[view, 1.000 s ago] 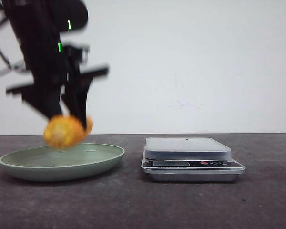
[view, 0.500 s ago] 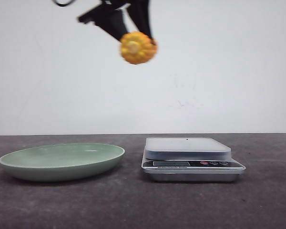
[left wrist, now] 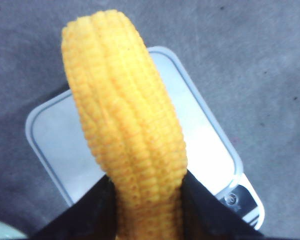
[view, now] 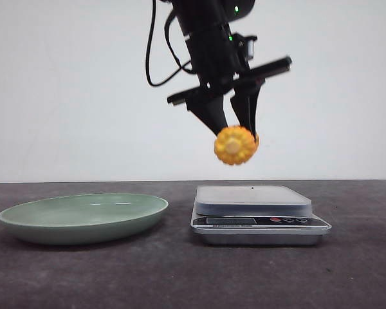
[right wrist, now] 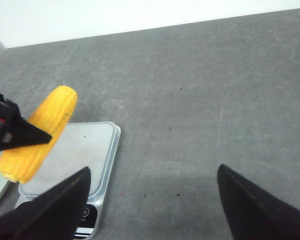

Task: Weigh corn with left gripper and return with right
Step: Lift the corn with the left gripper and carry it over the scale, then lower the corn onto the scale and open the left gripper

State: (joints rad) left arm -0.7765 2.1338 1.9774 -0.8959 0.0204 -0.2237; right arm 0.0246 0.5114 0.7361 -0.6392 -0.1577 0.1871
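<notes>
My left gripper [view: 236, 132] is shut on the corn [view: 235, 145], a yellow-orange cob with its pale cut end facing the front camera. It hangs in the air above the near left part of the scale [view: 257, 201] and does not touch it. In the left wrist view the corn [left wrist: 127, 130] runs out from between the black fingers [left wrist: 210, 215] over the white scale platform [left wrist: 55, 145]. The right wrist view shows the corn [right wrist: 40, 132] over the scale [right wrist: 80, 155]. My right gripper [right wrist: 152, 200] is open and empty, over bare table to the right of the scale.
A green plate [view: 83, 217] lies empty on the dark grey table [view: 180, 277], left of the scale. A white wall stands behind the table. The scale's display and buttons [view: 257, 221] face the front.
My left gripper has carried the corn up from the green plate, across to the right, and down to just above the scale.
</notes>
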